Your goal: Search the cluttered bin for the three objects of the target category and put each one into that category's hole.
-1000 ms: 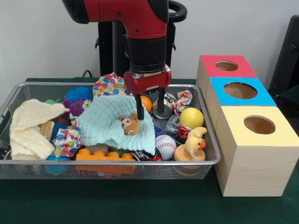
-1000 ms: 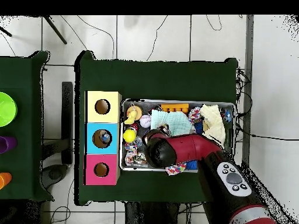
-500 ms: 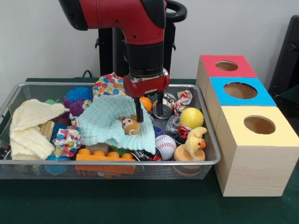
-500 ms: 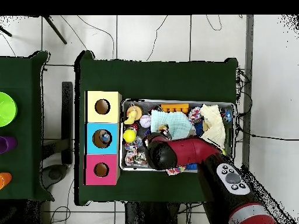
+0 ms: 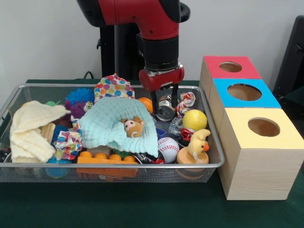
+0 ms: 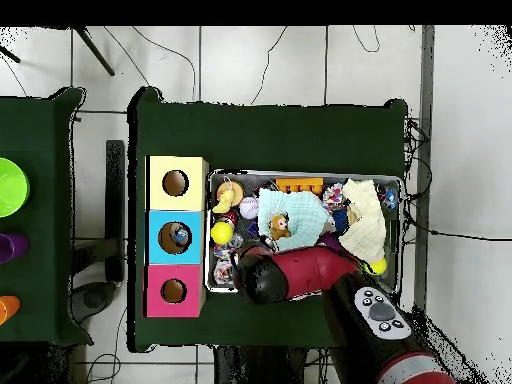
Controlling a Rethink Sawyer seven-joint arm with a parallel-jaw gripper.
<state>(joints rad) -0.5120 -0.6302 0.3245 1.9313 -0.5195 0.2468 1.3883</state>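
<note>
Here, working outward from my own tool:

- My pincer (image 5: 165,102) hung at the far right of the wire bin (image 5: 118,166), its two thin black fingers spread, one on each side of a silver can (image 5: 165,112). I judged them astride it and not yet pinching. The overhead view hid them under my arm.
- The can lay on its side with its round end facing the camera. It was smooth, shiny metal, hard and likely slippery, so a grip across its curved wall seemed the reason for my straddling stance.
- Just right of it sat a crumpled red-and-white wrapper (image 5: 186,101), creased and irregular. I took cans to be the target category, though nothing confirmed that.
- Nearer lay a smooth yellow ball (image 5: 194,119), a stitched baseball (image 5: 167,148) and a plush duck (image 5: 198,141) on a wooden disc.
- To the left, a soft mint cloth (image 5: 107,126) with a waffle texture was bunched around a small bear (image 5: 132,127); it probably covered other things.
- Right of the bin stood three wooden boxes, each with a round hole on top: red (image 5: 237,73) farthest, blue (image 5: 266,100) in the middle, yellow (image 5: 285,138) nearest. From above, the blue box's hole (image 6: 180,236) already showed something inside.
</note>
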